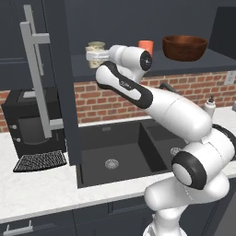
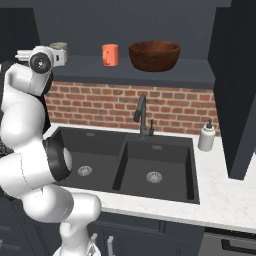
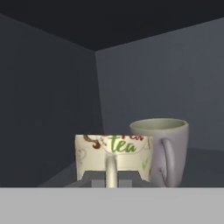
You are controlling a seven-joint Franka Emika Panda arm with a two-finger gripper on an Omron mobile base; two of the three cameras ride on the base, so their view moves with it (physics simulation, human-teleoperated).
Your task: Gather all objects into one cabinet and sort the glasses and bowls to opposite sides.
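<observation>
Your gripper point(image 3: 112, 181) was clamped on the cream mug's point(image 3: 114, 156) handle, which pointed straight back at it; grey-green mug point(image 3: 162, 149) sat just beside, rightward

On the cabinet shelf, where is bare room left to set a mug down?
Free: the shelf right of the bowl, and the stretch between the orange mug and the left-end mugs. Crowded: the left end, where the cream mug and grey-green mug stand close.
</observation>
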